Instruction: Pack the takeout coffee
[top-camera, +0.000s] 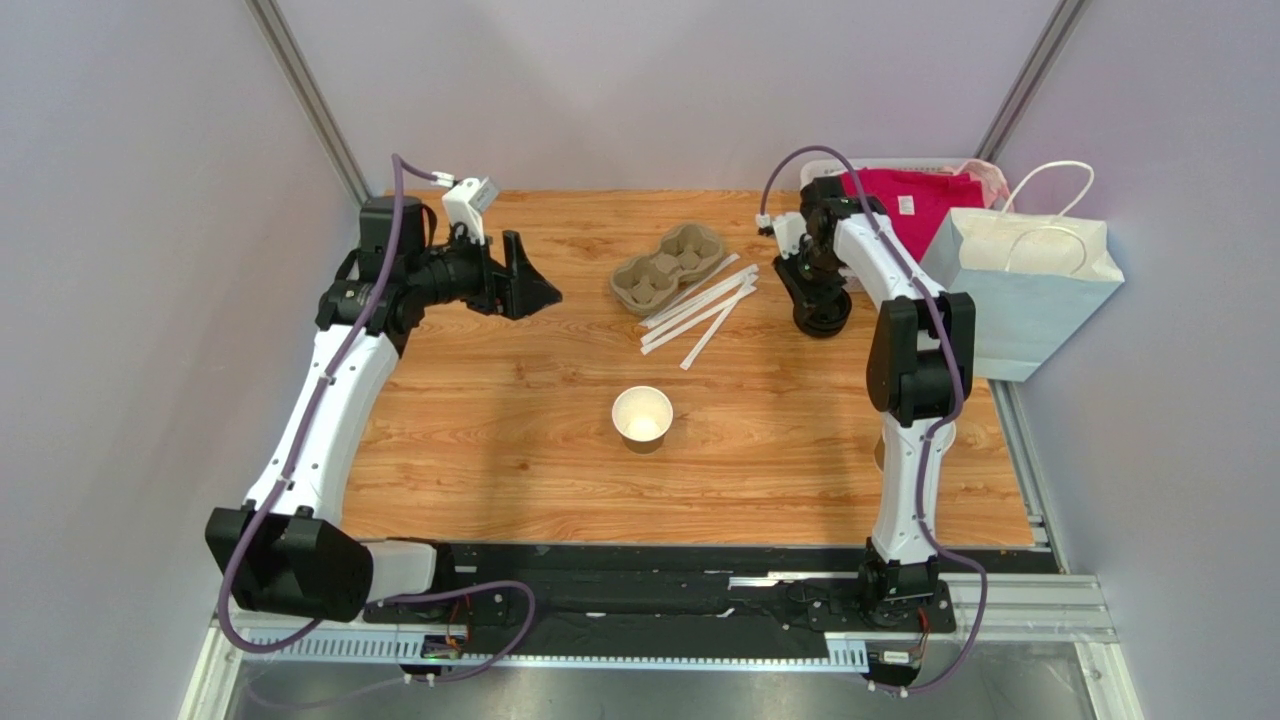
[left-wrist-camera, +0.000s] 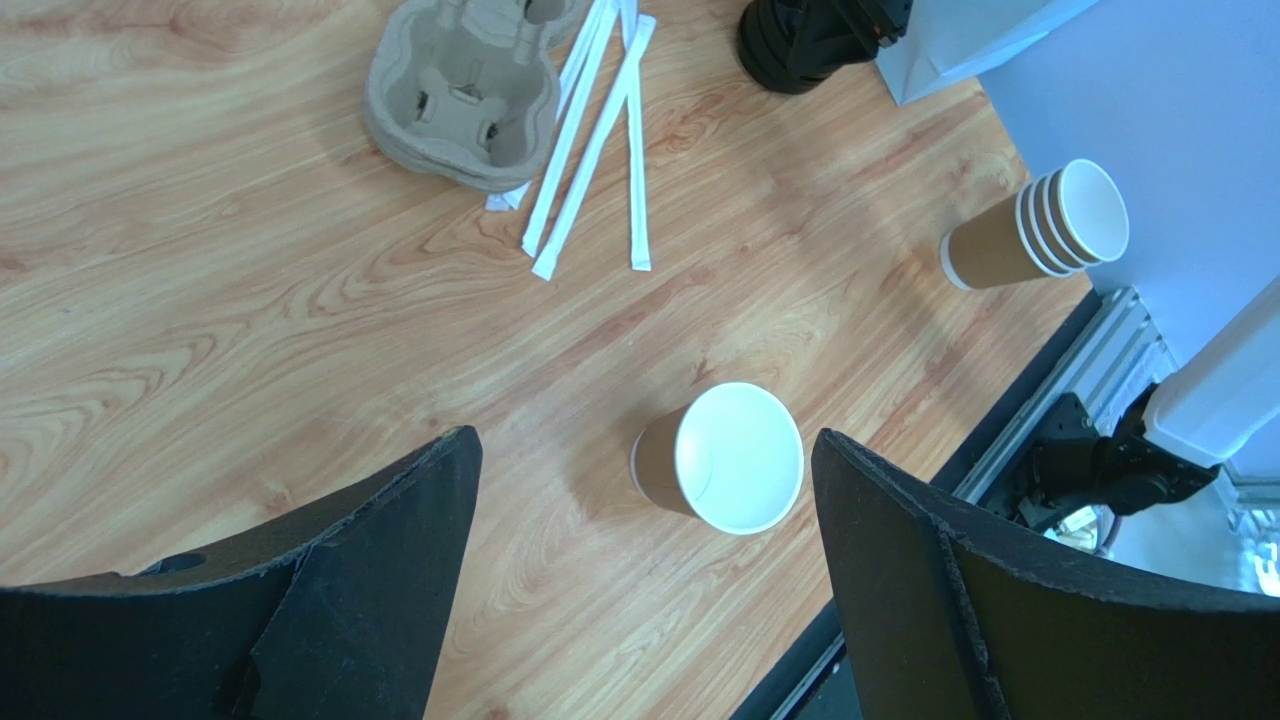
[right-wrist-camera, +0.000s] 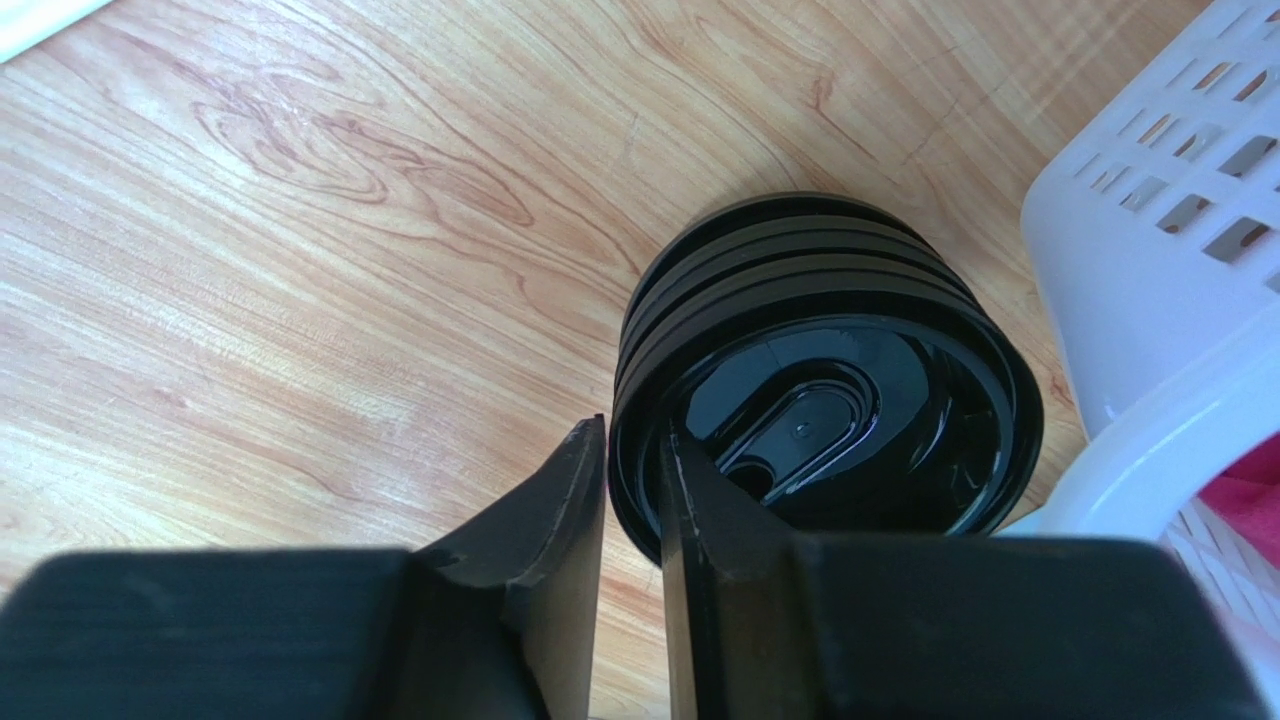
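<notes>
Paper cup (top-camera: 643, 416) stands upright and lidless, white inside showing, on the table on the arm-base side of the pulp carrier (top-camera: 669, 267). Left gripper (top-camera: 538, 279) hovers left of the carrier, fingers spread wide and empty. Right of the carrier, right gripper (right-wrist-camera: 634, 438) fingers straddle the rim of the top lid on the black lid stack (right-wrist-camera: 842, 375), narrowly apart; firm contact cannot be told.

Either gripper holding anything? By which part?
Left gripper: open, nothing. Right gripper: jaws straddle the top black lid's rim; whether it's clamped can't be told.
</notes>
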